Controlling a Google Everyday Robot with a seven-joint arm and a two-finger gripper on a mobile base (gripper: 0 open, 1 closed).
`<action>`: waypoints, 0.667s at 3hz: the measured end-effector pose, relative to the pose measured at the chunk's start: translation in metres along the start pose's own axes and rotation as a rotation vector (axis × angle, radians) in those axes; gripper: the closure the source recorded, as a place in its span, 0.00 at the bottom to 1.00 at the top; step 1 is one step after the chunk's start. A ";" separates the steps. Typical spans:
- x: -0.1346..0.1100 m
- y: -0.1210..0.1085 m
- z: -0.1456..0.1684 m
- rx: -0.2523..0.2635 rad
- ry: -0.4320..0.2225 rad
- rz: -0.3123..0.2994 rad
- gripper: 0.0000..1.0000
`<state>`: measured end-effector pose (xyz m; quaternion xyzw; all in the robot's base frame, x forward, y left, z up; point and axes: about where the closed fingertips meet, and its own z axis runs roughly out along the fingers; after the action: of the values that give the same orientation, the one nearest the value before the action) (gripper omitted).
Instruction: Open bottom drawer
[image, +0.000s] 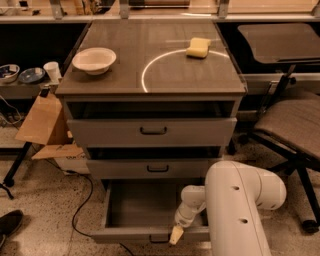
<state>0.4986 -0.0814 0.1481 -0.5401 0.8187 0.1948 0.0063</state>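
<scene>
The bottom drawer (131, 234) of the grey cabinet (150, 75) stands pulled well out, and its plain grey tray (145, 205) shows empty. Its small black bar handle (159, 241) is at the lower edge of the view. My gripper (176, 235), with a cream tip, is at the drawer front just right of the handle. My white arm (235, 210) reaches down to it from the right. The middle drawer (158, 168) and the top drawer (152, 131) are each out by a small gap.
A white bowl (94, 60) and a yellow sponge (198, 47) lie on the cabinet top. An office chair (295, 125) stands to the right. Cardboard (42, 120) leans on the left, a black cable (82, 210) trails on the floor, and a shoe (9, 225) lies at the lower left.
</scene>
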 end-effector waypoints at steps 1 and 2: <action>0.000 0.000 0.000 0.000 0.000 0.000 0.89; 0.000 0.000 0.000 0.000 0.000 0.000 0.66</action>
<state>0.4985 -0.0813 0.1480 -0.5401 0.8187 0.1948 0.0063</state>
